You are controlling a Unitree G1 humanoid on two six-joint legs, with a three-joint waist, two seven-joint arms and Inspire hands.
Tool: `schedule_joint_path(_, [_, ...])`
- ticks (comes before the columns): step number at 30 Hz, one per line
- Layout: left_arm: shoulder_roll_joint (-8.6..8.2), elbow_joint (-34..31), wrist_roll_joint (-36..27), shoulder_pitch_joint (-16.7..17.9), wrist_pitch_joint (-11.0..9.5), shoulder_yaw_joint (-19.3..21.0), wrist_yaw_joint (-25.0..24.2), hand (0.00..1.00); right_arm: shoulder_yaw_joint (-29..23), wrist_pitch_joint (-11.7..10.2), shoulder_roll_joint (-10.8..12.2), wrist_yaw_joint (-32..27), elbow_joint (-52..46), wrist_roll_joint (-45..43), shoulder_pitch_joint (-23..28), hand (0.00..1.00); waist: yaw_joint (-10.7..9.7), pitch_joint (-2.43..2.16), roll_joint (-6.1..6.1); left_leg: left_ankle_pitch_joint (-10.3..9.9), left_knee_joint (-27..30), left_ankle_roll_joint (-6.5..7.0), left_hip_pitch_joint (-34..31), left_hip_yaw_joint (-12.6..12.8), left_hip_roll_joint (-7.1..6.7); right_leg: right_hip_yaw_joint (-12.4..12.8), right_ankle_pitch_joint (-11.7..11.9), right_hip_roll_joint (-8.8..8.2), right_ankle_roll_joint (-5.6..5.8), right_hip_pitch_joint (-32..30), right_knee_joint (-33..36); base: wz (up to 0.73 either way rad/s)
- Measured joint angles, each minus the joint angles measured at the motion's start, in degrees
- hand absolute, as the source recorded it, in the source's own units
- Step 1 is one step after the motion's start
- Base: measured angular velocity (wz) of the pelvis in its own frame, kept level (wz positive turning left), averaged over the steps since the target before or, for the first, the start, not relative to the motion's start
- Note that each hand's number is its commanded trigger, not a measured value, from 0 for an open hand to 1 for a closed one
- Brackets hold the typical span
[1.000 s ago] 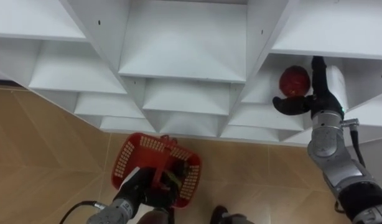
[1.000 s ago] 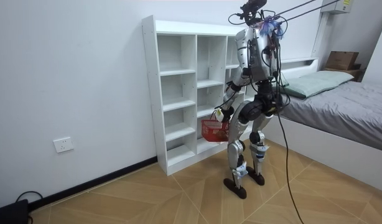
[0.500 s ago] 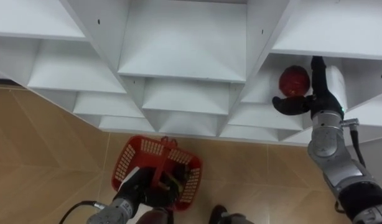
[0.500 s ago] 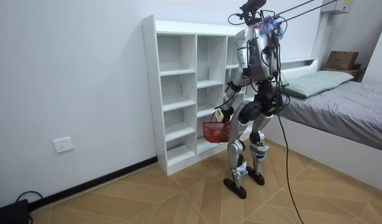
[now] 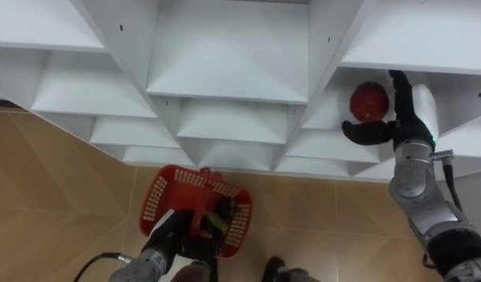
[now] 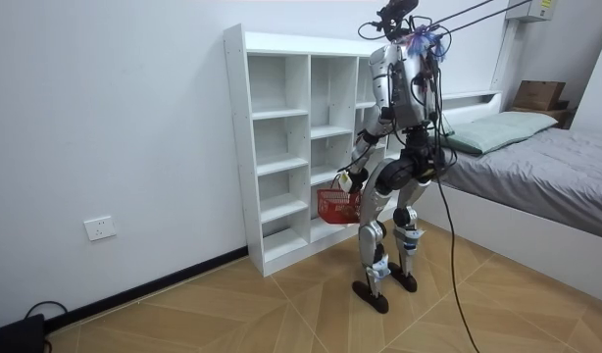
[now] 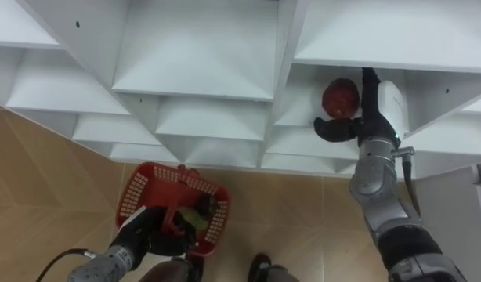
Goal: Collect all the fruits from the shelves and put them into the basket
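The round dark-red fruit (image 5: 369,102) should be enclosed firmly by the open right hand (image 5: 399,128) flanking it before lifting, while the red plastic basket (image 5: 157,193) is gripped by the left hand (image 5: 181,240).

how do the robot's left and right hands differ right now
The left hand hangs low over the floor; the right hand is up in a compartment of the white shelf unit. The left hand is curled round the handle of the red basket, while the right hand is open, fingers beside a round red fruit and thumb below it; contact is unclear. Each is at something red.
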Motion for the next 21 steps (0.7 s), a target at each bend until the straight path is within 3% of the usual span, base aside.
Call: schedule_joint_path(21, [0.02,0.02,-2.02,-0.95,0.01,-1.11,1.22,1.00,0.55,1.35,-0.39,1.58,1.07,-0.43,-1.99,1.00,1.03,0.09,0.36,0.00,-0.30,0.00,-0.52,0.09,0.38,-0.97,0.03,0.01,-0.03,-0.04,-0.63,0.00])
